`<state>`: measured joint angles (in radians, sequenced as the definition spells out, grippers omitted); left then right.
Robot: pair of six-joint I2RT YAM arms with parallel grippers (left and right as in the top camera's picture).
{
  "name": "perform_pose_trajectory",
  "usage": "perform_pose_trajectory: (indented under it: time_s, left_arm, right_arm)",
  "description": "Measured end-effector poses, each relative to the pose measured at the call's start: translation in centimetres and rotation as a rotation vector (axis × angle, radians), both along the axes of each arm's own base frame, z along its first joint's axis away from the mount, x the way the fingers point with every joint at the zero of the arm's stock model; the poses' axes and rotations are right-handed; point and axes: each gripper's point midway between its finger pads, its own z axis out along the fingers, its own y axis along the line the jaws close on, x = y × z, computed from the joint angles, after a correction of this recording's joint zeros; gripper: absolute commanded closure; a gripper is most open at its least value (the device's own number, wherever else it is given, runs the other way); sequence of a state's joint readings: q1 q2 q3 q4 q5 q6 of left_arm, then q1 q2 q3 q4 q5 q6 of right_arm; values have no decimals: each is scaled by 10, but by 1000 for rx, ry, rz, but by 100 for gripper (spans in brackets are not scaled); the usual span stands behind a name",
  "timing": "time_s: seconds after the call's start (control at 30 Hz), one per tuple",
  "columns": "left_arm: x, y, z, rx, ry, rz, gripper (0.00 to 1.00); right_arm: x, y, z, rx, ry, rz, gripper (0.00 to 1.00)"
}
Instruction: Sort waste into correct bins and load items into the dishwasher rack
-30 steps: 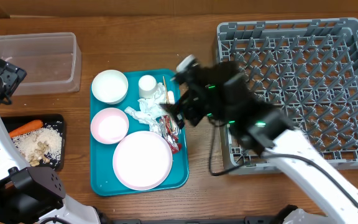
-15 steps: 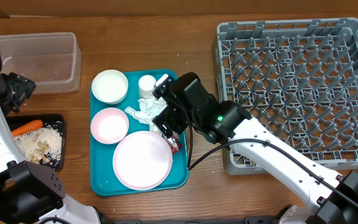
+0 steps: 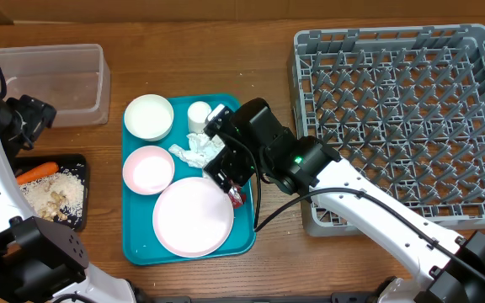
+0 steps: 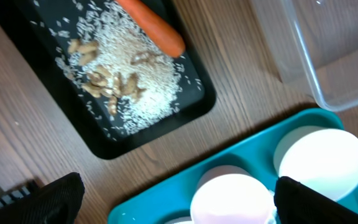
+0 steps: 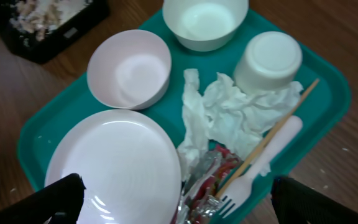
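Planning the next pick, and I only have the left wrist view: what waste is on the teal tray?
Observer: A crumpled white napkin lies beside the white cup.
Operator: Any wrapper?
Observer: Yes, a red shiny wrapper lies by the edge of the pink plate, next to the white fork.
Operator: Anything in the rack?
Observer: No dishes show in the grey rack.

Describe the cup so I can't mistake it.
Find the teal tray left of the grey rack. At its far edge the cup sits right of the white bowl, touching the napkins. Smaller than that bowl or the pink bowl, it shows a flat top, not a hollow.
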<state>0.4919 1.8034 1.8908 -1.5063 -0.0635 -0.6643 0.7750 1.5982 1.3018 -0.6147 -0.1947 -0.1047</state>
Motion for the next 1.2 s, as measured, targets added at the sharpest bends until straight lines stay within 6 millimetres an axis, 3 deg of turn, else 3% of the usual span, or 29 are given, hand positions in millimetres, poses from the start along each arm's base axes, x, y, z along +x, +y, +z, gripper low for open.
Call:
perform_pose_trajectory:
  time_s: [0.27, 0.43, 0.47, 0.63, 0.87, 1.0, 1.2]
  left_arm:
    - [3, -5, 0, -27, -14, -5, 0]
    - [3, -6, 0, -35, -19, -6, 0]
    - [4, -7, 0, -39, -22, -7, 0]
    - [5, -8, 0, -45, -27, -8, 0]
    - [5, -8, 0, -45, -27, -8, 0]
    - [5, -8, 0, -45, -27, -8, 0]
    - [5, -8, 0, -45, -27, -8, 0]
  right_arm:
    - [-26, 17, 7, 100, 101, 123, 0]
    - [-41, 15, 3, 101, 183, 141, 14]
    - [-44, 13, 0, 91, 208, 133, 20]
    - [-60, -2, -26, 12, 402, 20, 32]
    - [-67, -23, -80, -138, 675, -303, 33]
    - [-71, -36, -96, -219, 724, -451, 30]
    - [-89, -27, -108, -283, 719, -518, 29]
